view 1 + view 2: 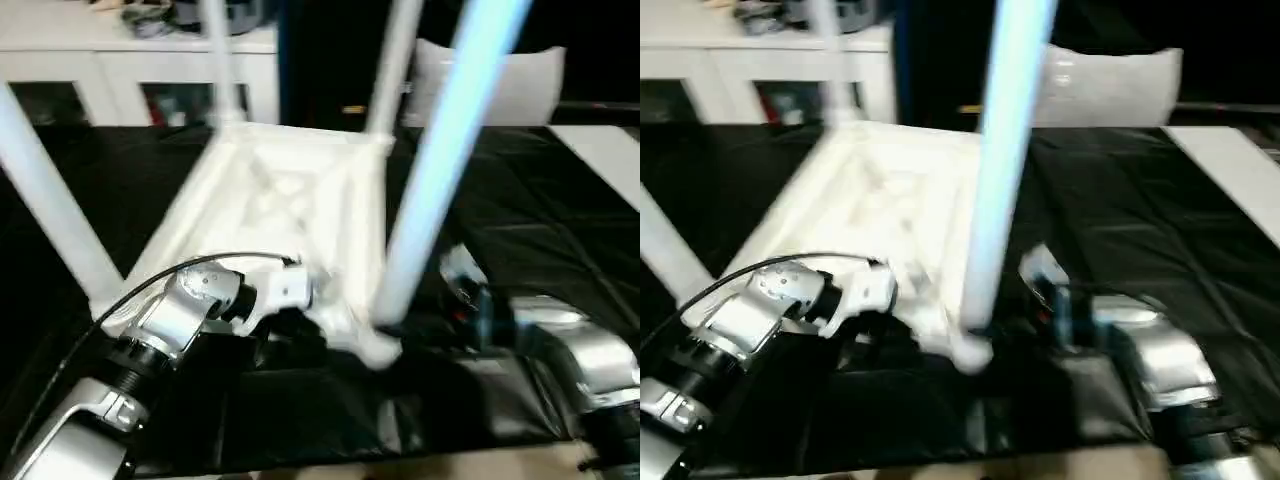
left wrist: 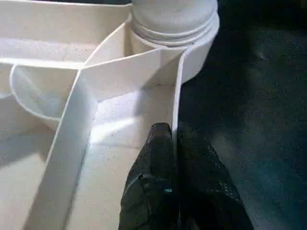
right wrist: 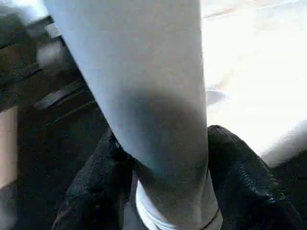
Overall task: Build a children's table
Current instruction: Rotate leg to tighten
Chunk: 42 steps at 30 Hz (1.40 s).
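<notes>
— Where's the tabletop (image 1: 290,190)?
— Upside down on the black cloth (image 1: 520,230); my left gripper (image 2: 175,158) pinches its rim.
— The right gripper (image 3: 168,191)?
— Clamped around the near leg (image 1: 440,160), whose top is cut off

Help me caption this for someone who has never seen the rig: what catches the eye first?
The upturned white tabletop on the black surface, ribbed underside up, legs rising from its corners. The nearest leg towers in the foreground, with the right gripper closed around its base. The left gripper pinches the tabletop's thin side wall by a corner socket.
</notes>
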### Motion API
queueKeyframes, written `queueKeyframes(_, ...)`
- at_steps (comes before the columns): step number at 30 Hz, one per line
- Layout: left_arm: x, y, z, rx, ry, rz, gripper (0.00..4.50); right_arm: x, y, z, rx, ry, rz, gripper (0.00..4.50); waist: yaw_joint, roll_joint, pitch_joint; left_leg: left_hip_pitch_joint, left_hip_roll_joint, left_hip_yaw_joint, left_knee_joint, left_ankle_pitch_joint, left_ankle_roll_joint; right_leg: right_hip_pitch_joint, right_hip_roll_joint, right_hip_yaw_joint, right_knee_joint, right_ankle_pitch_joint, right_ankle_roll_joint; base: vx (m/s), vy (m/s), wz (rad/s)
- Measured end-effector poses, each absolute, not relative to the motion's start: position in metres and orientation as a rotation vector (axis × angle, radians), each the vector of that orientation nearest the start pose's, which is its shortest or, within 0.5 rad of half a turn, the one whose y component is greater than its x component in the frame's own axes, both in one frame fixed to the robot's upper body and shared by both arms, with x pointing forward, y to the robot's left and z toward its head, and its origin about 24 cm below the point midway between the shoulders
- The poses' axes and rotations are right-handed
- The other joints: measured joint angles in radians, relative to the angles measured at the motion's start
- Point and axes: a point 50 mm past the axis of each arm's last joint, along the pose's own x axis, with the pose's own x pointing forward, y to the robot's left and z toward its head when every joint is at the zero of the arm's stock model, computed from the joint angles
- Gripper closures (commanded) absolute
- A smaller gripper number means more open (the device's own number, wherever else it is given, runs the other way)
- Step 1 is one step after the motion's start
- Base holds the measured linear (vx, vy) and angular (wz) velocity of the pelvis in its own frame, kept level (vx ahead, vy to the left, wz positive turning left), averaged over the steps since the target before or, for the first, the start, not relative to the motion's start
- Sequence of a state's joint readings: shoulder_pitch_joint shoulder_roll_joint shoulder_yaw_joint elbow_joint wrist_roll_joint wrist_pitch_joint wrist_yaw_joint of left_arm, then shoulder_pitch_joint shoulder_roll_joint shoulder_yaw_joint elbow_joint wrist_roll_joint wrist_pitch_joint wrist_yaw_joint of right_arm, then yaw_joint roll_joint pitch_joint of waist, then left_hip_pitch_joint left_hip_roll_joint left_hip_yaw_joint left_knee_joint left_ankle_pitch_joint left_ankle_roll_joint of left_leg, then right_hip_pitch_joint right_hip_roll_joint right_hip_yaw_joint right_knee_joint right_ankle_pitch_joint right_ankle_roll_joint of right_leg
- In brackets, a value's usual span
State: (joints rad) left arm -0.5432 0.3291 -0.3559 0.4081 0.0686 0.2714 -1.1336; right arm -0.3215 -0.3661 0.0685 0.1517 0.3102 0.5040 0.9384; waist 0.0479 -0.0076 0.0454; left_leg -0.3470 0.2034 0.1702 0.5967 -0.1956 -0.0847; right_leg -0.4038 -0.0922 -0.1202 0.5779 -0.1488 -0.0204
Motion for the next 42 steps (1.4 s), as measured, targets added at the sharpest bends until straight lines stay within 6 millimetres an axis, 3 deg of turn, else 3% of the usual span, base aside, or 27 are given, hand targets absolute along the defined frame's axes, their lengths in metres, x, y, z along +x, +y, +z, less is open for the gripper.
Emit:
queueKeyframes(3, 0.308, 0.083, 0.046, 0.376, 0.485, -1.211, 4.50, 0.300, -0.157, 0.060, 0.103, 0.372, 0.792, 2.48, -0.029, 0.000, 0.000, -0.001, 0.001, 0.000, 0.004, -0.001, 0.001, 0.000, 0.000, -0.003, -0.004, 0.000, 0.000, 0.000, 0.000, 0.00)
queueKeyframes(6, 0.312, 0.063, 0.044, 0.349, 0.477, -1.106, 4.50, 0.312, -0.153, 0.059, 0.126, 0.365, 0.621, 2.49, -0.037, 0.002, -0.001, -0.002, 0.001, -0.001, 0.004, -0.001, 0.001, 0.000, 0.000, -0.004, -0.006, 0.000, 0.000, 0.000, 0.000, 0.00)
queueKeyframes(9, 0.314, 0.056, 0.044, 0.351, 0.470, -1.059, 4.50, 0.316, -0.151, 0.058, 0.113, 0.346, 0.561, 2.49, -0.031, 0.005, -0.002, -0.002, 0.001, -0.002, 0.003, -0.001, 0.001, 0.000, 0.000, -0.006, -0.006, 0.000, 0.000, 0.000, 0.000, 0.00)
queueKeyframes(10, 0.314, 0.055, 0.045, 0.353, 0.470, -1.053, 4.50, 0.316, -0.150, 0.058, 0.101, 0.335, 0.553, 1.95, -0.029, 0.006, -0.002, -0.003, 0.001, -0.002, 0.002, -0.001, 0.001, 0.000, 0.000, -0.006, -0.006, 0.000, 0.000, 0.000, 0.000, 0.00)
queueKeyframes(16, 0.312, 0.055, 0.047, 0.369, 0.454, -1.073, 4.50, 0.312, -0.152, 0.057, 0.101, 0.307, 0.563, 1.42, -0.019, 0.007, -0.002, -0.004, 0.001, -0.002, -0.001, -0.003, 0.004, 0.000, 0.000, -0.005, -0.008, 0.000, 0.000, 0.000, 0.000, 0.00)
queueKeyframes(19, 0.311, 0.060, 0.048, 0.379, 0.445, -1.101, 4.50, 0.308, -0.156, 0.058, 0.098, 0.299, 0.620, 1.32, -0.012, 0.007, -0.002, -0.003, 0.001, -0.002, -0.005, -0.003, 0.004, -0.001, 0.000, -0.005, -0.005, 0.001, -0.001, 0.000, 0.000, 0.00)
queueKeyframes(23, 0.308, 0.072, 0.049, 0.414, 0.426, -1.188, 4.50, 0.297, -0.174, 0.064, 0.011, 0.313, 0.793, 0.91, 0.011, 0.007, -0.002, -0.003, 0.001, -0.002, -0.009, -0.002, 0.005, -0.003, 0.001, -0.004, -0.002, 0.001, -0.001, 0.000, 0.000, 0.00)
queueKeyframes(27, 0.304, 0.083, 0.050, 0.468, 0.412, -1.273, 4.50, 0.292, -0.181, 0.071, -0.017, 0.306, 0.894, 0.52, 0.019, 0.007, -0.001, -0.003, 0.001, -0.001, -0.009, -0.002, 0.005, -0.003, 0.001, -0.003, -0.002, 0.000, -0.001, 0.000, 0.000, 0.00)
queueKeyframes(31, 0.299, 0.098, 0.051, 0.526, 0.410, -1.391, 4.50, 0.286, -0.196, 0.078, -0.088, 0.342, 1.010, 0.18, 0.040, 0.006, -0.001, -0.003, 0.000, -0.001, -0.007, -0.003, 0.004, -0.002, 0.000, -0.001, -0.002, 0.000, -0.001, 0.000, 0.000, 0.00)
queueKeyframes(34, 0.295, 0.102, 0.052, 0.560, 0.404, -1.466, 4.50, 0.280, -0.200, 0.079, -0.118, 0.375, 1.098, 0.18, 0.049, 0.007, 0.000, -0.001, 0.000, -0.001, -0.007, -0.002, 0.003, -0.002, 0.000, 0.000, -0.001, 0.001, -0.001, 0.000, 0.000, 0.00)
queueKeyframes(42, 0.291, 0.110, 0.055, 0.627, 0.417, -1.641, 4.50, 0.263, -0.194, 0.080, -0.132, 0.431, 1.355, 1.01, 0.071, 0.007, 0.000, -0.002, 0.001, 0.000, -0.004, -0.002, 0.004, -0.001, 0.000, 0.000, 0.000, 0.000, -0.001, 0.000, 0.000, 0.00)
